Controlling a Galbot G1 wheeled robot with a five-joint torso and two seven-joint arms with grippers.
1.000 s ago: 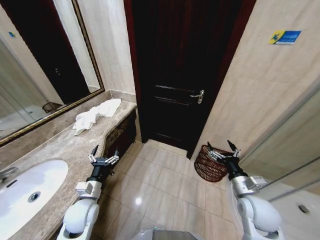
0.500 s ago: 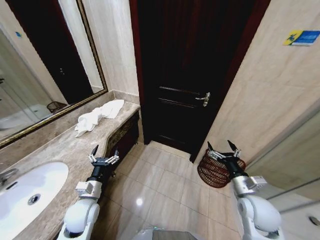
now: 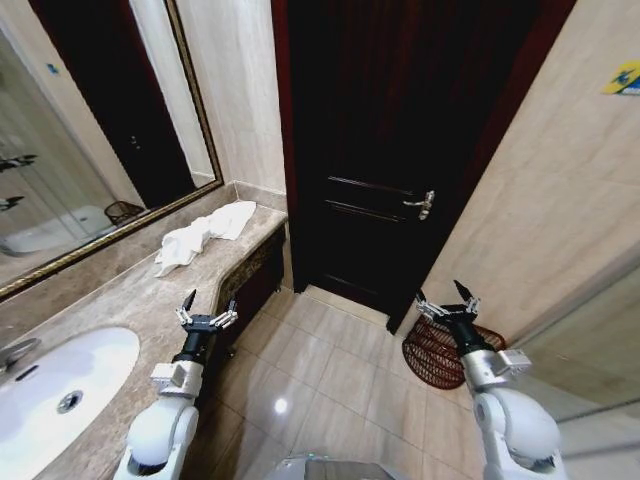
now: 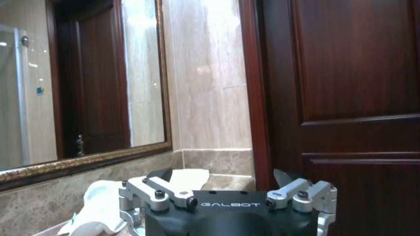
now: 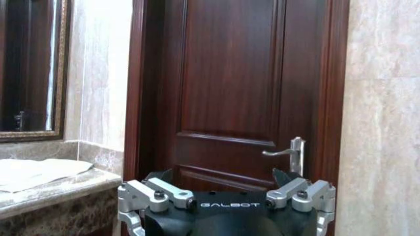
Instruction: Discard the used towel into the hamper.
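Towel [image 3: 196, 235]: white, crumpled, long axis along the counter [image 3: 120, 300], lying at its far end, ahead of the left gripper [image 3: 206, 319] | left gripper: nearer arm, fingers spread, empty, at counter edge | right gripper [image 3: 447, 305]: spread, empty, above hamper [image 3: 445, 352] | hamper: right of counter, on floor beside the door [image 3: 400, 150].

Left claw [image 3: 207, 309] and right claw [image 3: 447, 300] held forward, fingers spread.
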